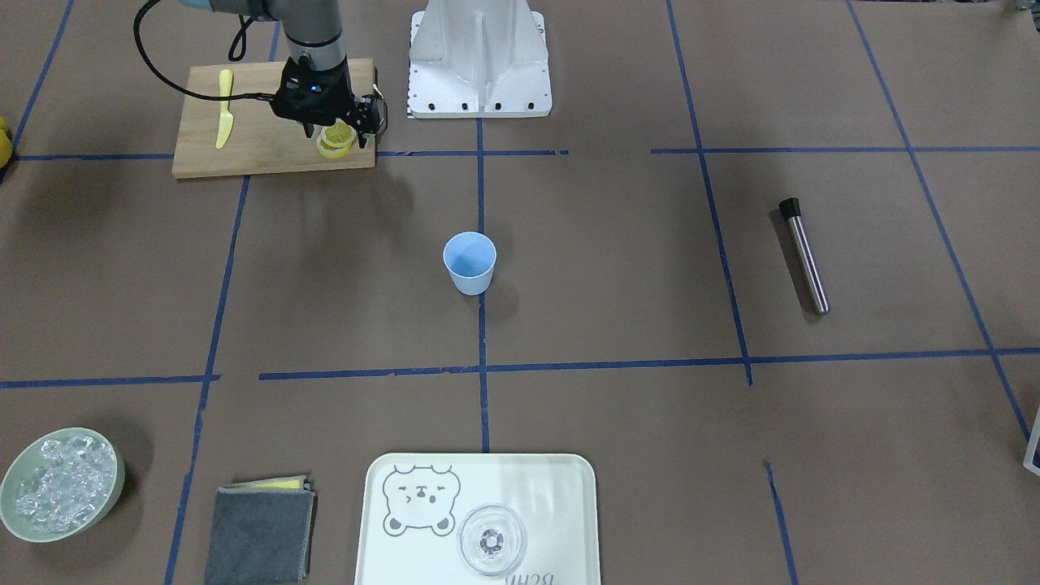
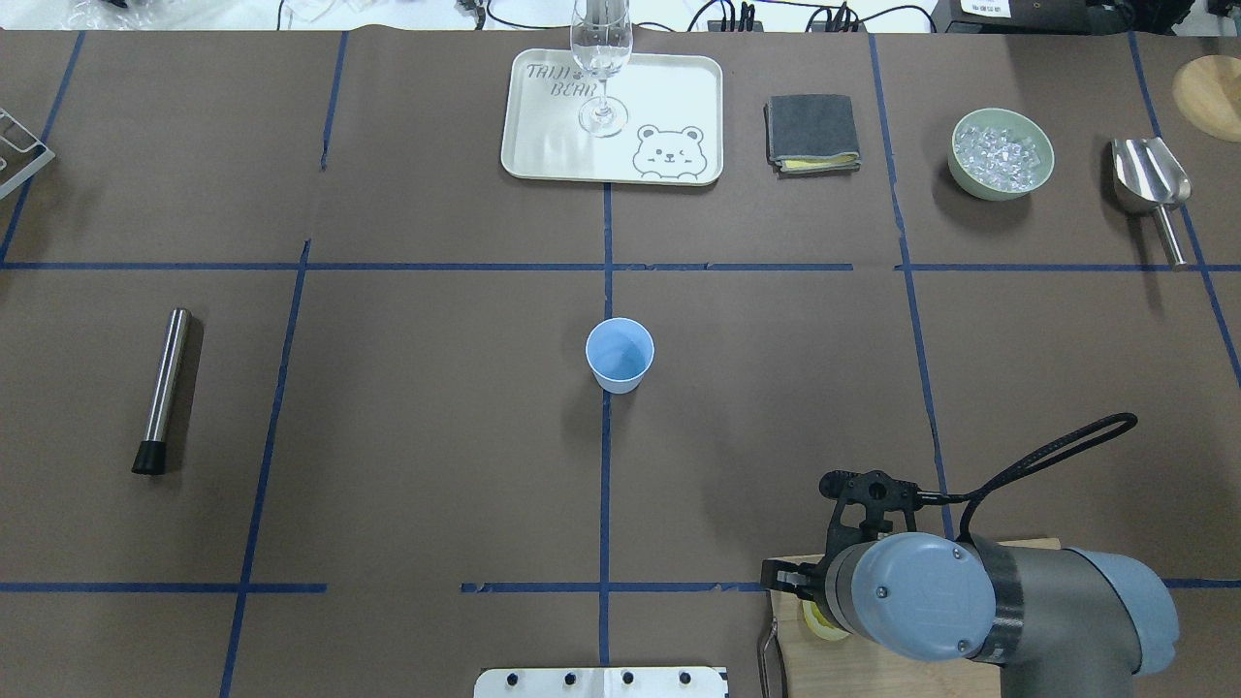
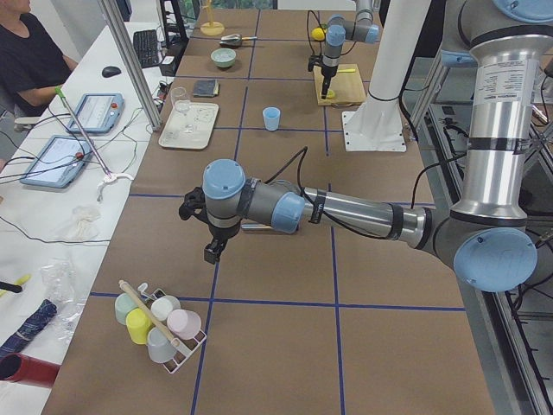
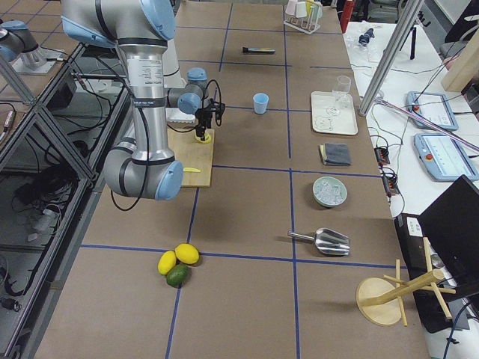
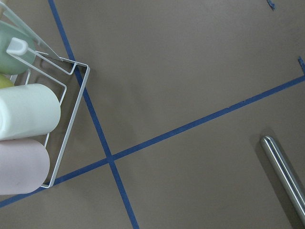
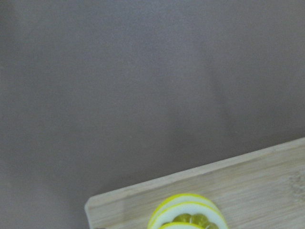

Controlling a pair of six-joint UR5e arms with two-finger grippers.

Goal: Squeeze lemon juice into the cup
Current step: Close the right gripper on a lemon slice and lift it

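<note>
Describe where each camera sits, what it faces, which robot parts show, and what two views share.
Front-facing: across the table, facing the robot; right gripper at the lemon.
Overhead: behind the robot, looking down; right arm shows.
Exterior left: table's left end; left arm near, right far.
Exterior right: table's right end; right arm near.
Left wrist: down at a rack; no gripper visible.
Right wrist: down at the lemon; no gripper visible.
Shared: front-facing and overhead both show the cup.

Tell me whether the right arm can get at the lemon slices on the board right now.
Probably yes: the right pincer hangs right over the lemon at the cutting board's corner, nothing lies between them, and the knife lies well aside.
</note>
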